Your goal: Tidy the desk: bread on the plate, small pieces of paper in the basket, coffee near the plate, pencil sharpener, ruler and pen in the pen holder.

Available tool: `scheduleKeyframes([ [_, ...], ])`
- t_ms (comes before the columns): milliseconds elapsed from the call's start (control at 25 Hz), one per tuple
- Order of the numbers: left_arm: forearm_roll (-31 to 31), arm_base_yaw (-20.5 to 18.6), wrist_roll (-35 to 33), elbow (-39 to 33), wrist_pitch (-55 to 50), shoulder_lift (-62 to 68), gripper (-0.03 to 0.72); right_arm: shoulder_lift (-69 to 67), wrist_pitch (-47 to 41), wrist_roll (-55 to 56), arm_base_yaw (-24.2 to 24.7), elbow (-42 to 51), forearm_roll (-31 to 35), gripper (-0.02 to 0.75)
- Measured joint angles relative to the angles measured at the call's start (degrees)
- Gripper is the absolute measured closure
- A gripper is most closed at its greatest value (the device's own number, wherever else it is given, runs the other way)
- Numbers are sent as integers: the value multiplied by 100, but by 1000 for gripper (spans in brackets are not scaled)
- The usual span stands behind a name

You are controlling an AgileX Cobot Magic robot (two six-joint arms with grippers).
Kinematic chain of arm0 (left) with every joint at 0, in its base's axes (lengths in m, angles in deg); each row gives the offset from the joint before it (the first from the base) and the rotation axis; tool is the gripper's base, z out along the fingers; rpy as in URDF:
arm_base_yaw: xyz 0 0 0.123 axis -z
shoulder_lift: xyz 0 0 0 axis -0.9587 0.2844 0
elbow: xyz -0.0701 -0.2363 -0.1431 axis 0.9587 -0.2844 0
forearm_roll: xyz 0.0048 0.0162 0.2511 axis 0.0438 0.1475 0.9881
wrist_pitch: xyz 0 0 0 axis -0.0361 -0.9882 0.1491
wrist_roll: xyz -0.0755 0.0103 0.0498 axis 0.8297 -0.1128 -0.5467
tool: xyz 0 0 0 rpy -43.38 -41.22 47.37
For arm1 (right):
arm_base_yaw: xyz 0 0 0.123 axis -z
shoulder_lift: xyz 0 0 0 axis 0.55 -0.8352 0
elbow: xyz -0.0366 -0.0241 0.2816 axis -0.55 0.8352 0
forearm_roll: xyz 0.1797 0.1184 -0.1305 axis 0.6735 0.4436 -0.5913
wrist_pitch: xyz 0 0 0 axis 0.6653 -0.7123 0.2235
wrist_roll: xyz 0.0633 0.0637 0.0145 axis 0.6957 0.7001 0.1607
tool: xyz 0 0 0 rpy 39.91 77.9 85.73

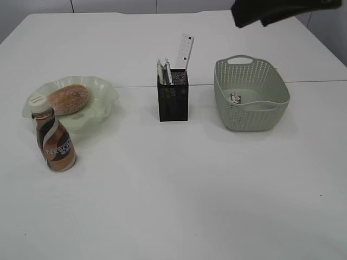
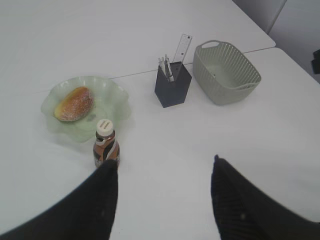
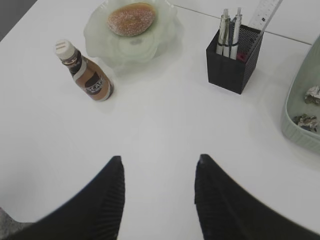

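Note:
The bread [image 1: 69, 99] lies on the pale-green plate [image 1: 103, 89] at the left. The coffee [image 1: 54, 142] stands upright just in front of the plate. The black pen holder [image 1: 173, 100] holds the ruler [image 1: 184, 52] and pens [image 1: 164, 70]. A small pink thing [image 3: 243, 56] sits inside it; I cannot tell whether it is the pencil sharpener. Paper pieces [image 1: 235, 98] lie in the basket [image 1: 250, 95]. My left gripper [image 2: 164, 162] hangs open and empty above the desk, right of the coffee [image 2: 106, 145]. My right gripper [image 3: 160, 159] is open and empty too, high over bare tabletop.
A dark part of an arm [image 1: 282, 11] shows at the top right of the exterior view, high above the desk and nearer the camera than the basket. A thin seam [image 1: 314, 82] crosses the white desk behind the objects. The desk's far edge [image 2: 255, 49] runs behind the basket.

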Motion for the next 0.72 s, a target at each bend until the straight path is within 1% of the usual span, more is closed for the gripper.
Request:
scheduleKeyframes([
  [160, -31, 0, -367, -747, -4, -748, 254, 1294, 422, -104, 0, 1126, -10, 393],
  [280, -31, 0, -843, -1434, -13, -1451, 254, 2396, 727, -374, 0, 1930, -10, 393],
  [400, -43, 0, -1363, -2192, 139, -2214, 254, 3440, 804, -582, 0, 2744, -10, 393],
  [560, -188, 0, -1566, -3184, 402, -3183, 254, 4721, 804, -607, 0, 3497, -10, 393],
  [720, -364, 0, -1588, -4016, 622, -3992, 254, 5864, 629, -607, 0, 3976, -10, 393],
])
